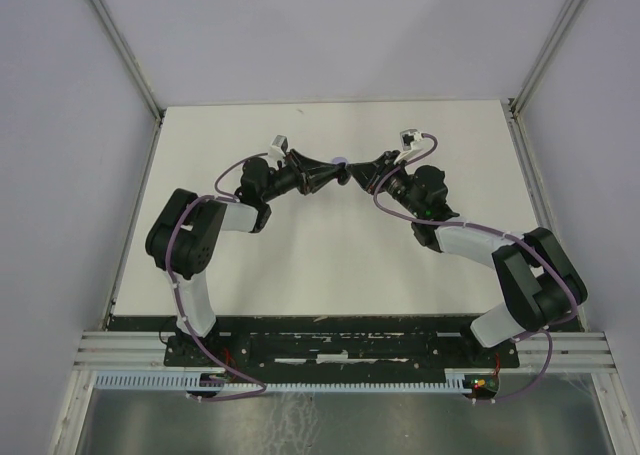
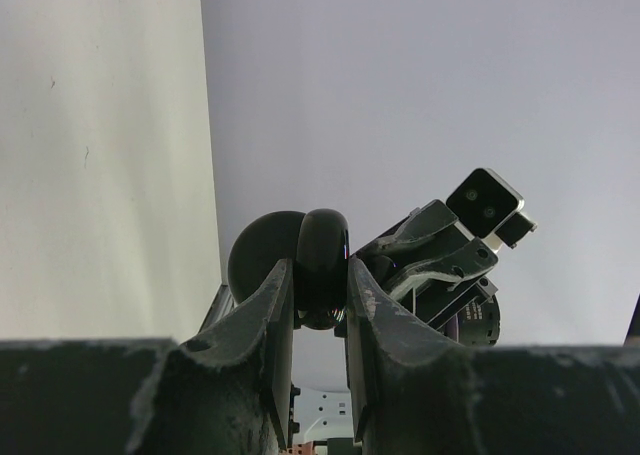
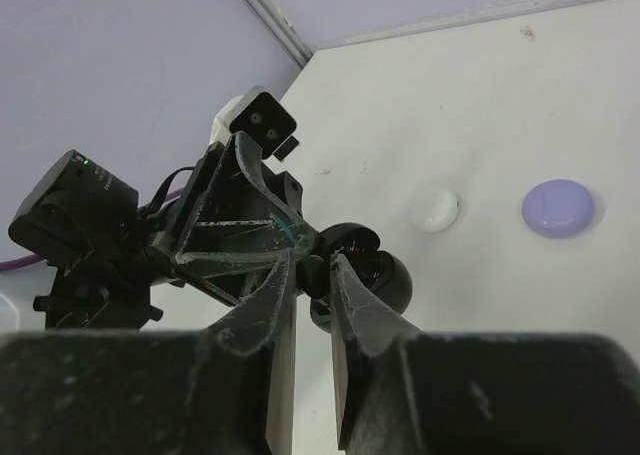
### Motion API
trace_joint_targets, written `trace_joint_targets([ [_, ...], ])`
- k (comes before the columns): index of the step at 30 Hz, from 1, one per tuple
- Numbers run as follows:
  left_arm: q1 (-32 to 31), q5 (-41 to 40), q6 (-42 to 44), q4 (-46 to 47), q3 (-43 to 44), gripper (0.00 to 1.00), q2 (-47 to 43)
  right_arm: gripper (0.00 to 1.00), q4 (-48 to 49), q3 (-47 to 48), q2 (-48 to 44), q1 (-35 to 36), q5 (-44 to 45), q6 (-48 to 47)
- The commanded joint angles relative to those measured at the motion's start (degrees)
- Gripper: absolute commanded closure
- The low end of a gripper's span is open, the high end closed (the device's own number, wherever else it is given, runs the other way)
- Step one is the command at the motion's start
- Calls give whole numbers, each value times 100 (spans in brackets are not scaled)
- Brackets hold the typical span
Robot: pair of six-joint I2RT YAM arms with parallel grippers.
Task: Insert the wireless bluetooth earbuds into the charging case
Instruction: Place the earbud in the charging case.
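My left gripper is shut on a black round charging case, held edge-on above the table with its lid swung open to the left. In the right wrist view the case sits just past my right gripper, which is shut on a small black earbud pressed against the case's open side. In the top view both grippers, left and right, meet tip to tip at mid-table. Other earbuds are out of view.
A white puck and a lilac puck lie on the white table beyond the grippers. The lilac puck shows just behind the fingertips in the top view. Enclosure walls and metal frame posts surround the table.
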Motion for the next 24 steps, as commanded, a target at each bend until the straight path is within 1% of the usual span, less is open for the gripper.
trace_joint_targets([
  [1,-46,130,-162,452,-23,97,-267,99,380,10,30,20,50,-99],
  [12,-47,210,-205,551,-230,97,-378,99,366,14,10,19,116,-154],
  [24,-59,196,-264,520,-43,97,-411,99,381,8,34,17,76,-145],
])
